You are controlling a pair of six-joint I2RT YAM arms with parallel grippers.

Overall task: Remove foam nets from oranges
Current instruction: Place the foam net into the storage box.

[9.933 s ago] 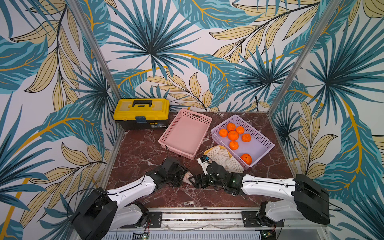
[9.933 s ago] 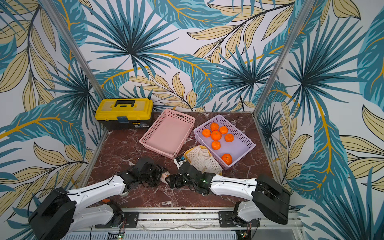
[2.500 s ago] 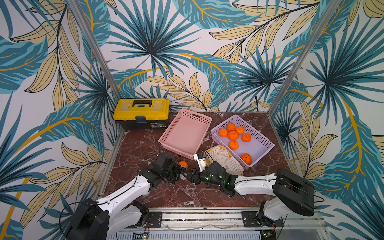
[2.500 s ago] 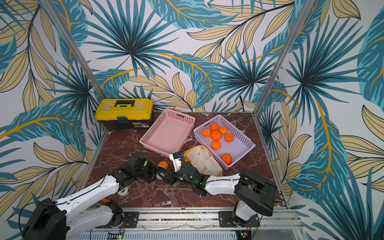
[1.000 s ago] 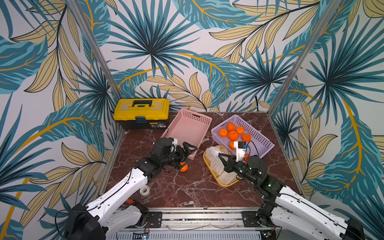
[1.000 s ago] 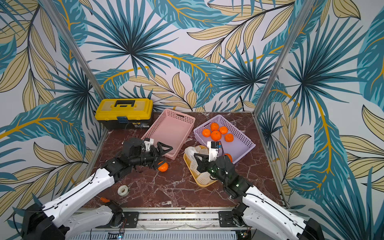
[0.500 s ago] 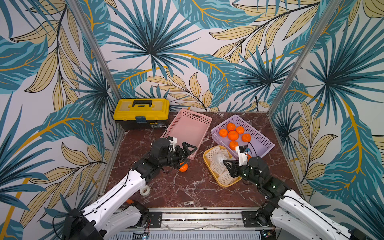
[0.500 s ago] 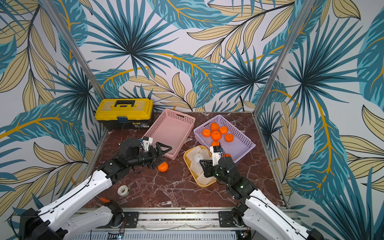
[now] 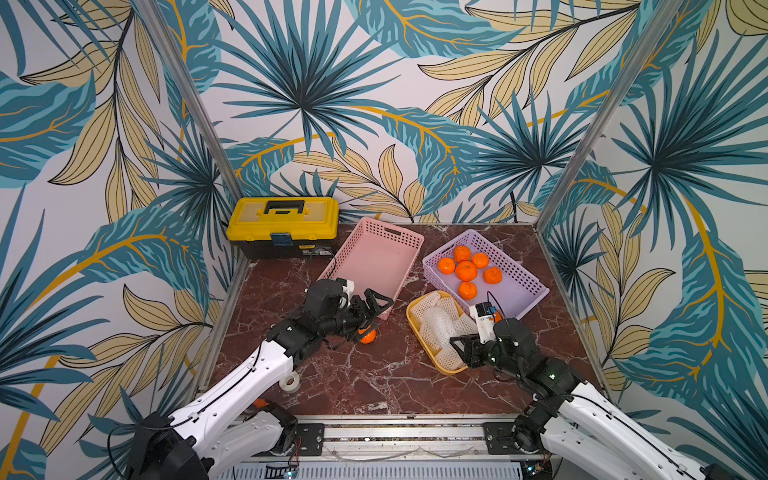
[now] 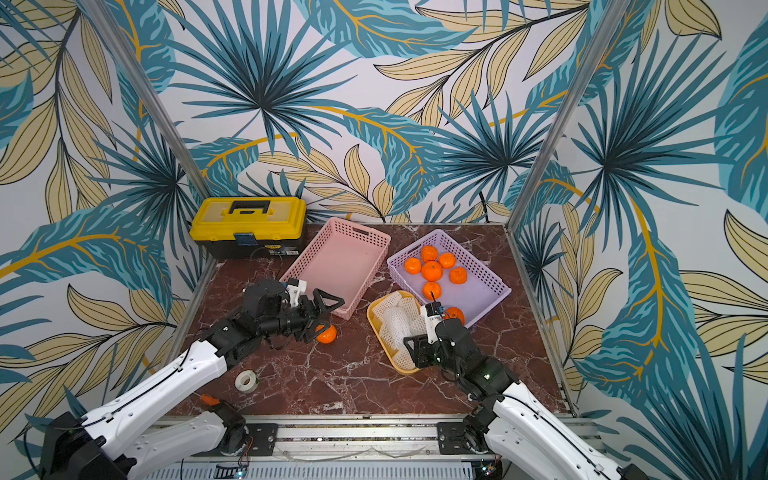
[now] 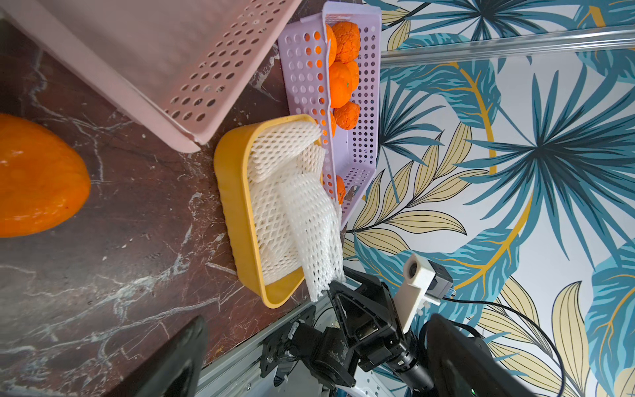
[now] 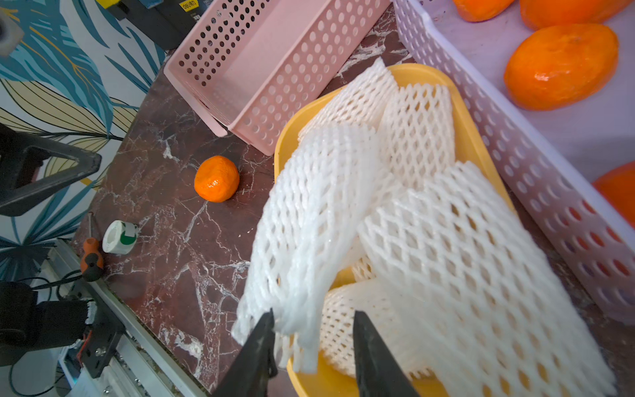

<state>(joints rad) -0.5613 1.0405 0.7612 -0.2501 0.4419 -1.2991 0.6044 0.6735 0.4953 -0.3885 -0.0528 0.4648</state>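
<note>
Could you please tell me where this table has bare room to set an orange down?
Bare marble runs along the front, between the tape roll and the yellow tray, and the pink basket holds nothing. It is crowded where the tray, piled with foam nets, lies beside the purple basket.

Marble tabletop (image 9: 374,374): loose orange (image 9: 367,335) by left gripper (image 9: 374,318); yellow tray (image 11: 233,206) at right gripper (image 12: 313,318); pink basket (image 9: 374,266), purple basket (image 9: 513,297), toolbox (image 9: 282,216) beyond; tape roll (image 9: 289,382), perhaps a screwdriver (image 12: 91,256), at front left.

The orange (image 9: 367,335) now lies bare on the table (image 9: 374,374), left of centre, the left gripper (image 9: 374,313) raised beside it. The right gripper (image 12: 313,314) has swung to the yellow tray (image 11: 233,206), jaws parting around the stripped foam net (image 12: 309,206).
</note>
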